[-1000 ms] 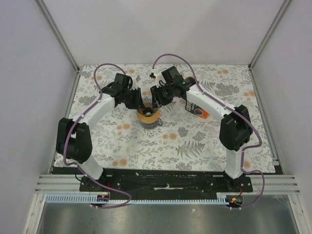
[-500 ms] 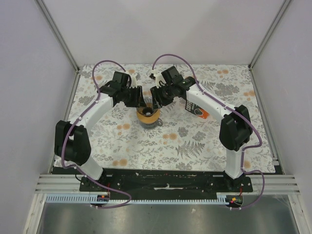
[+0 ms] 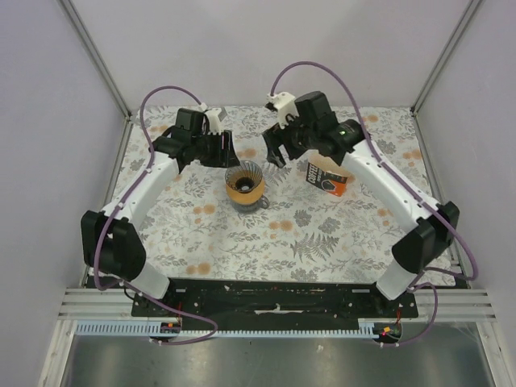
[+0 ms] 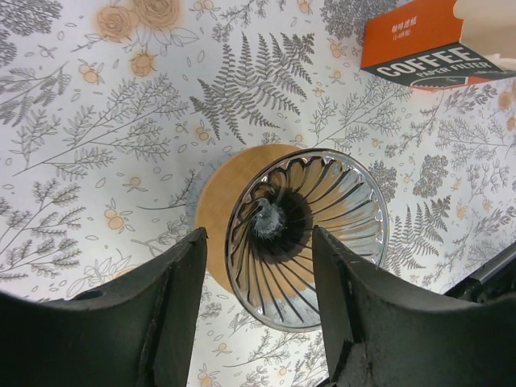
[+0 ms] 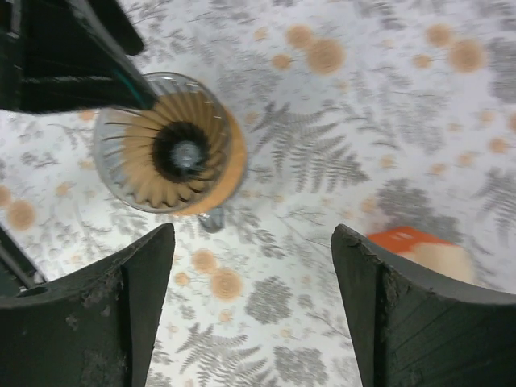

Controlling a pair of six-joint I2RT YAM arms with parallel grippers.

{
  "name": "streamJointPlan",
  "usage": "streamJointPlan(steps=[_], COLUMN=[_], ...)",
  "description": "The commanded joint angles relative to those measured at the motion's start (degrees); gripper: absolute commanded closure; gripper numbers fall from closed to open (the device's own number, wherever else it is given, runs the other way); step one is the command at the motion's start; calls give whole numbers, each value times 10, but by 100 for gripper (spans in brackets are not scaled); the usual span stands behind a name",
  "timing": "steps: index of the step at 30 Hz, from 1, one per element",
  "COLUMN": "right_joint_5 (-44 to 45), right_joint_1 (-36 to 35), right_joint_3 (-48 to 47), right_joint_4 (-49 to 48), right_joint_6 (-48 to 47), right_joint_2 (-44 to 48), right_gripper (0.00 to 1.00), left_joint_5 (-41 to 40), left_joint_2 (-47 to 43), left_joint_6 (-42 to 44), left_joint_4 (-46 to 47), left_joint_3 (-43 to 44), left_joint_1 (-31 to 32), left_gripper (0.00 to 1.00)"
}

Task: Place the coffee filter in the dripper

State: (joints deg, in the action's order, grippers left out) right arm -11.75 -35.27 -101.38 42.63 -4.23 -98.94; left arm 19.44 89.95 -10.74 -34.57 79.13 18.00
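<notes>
Toward the table's [image 3: 322, 234] far edge, centre: dripper [image 3: 245, 185] stands upright between the two grippers.
coffee filter: no paper cone shows plainly; I cannot tell whether one lines the dripper.
step: probably check the seating and keep clear of the rim.
look: clear ribbed cone, tan collar.
left gripper [image 4: 256, 266]: part open, empty.
right gripper [image 5: 251, 266]: wide, empty.
filter packet [image 4: 419, 44]: toward the far side, just right of centre.

Orange filter packet [image 3: 326, 179]; floral tablecloth [image 3: 322, 242]
</notes>
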Motion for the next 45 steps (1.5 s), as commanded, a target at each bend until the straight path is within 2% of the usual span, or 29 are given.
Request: streamJointPlan(steps=[1,6,11,14,20,23,29,35,41,45], right_joint_5=[92,78,69,74,23,26,21,6,-8,15], right_joint_1=[55,156,221,246,252,254,253,253,252,221], right_joint_3=[38,51,57,57,51,53,53,47,44,49], right_joint_4=[1,26,50,54,65,66,72,83,95,79], right_joint_6=[-70,-99,-112,-119,-125,-126,-130,-122,-64,-3], right_joint_2=[73,52,9,-17,-61,-77,-94,-83,-9,76], right_gripper=[14,15,16,19,27,37,62,98,100,100], left_joint_5=[-11,-5,0,0,8,9,9,10,38,81], left_joint_2=[-40,-55,-64,-67,-67,-67,-73,-79,-100,-121], left_joint_6=[36,40,47,50,48,48,49,50,62,45], left_joint_4=[-2,-2,-2,-2,-2,-2,-2,-4,-16,-14], left_joint_3=[20,9,-7,-12,-13,-13,-15,-12,12,33], left_joint_1=[-14,-18,-22,-23,-23,-24,-24,-24,-24,-23], left_gripper=[39,39,40,40,41,42,43,44,44,38])
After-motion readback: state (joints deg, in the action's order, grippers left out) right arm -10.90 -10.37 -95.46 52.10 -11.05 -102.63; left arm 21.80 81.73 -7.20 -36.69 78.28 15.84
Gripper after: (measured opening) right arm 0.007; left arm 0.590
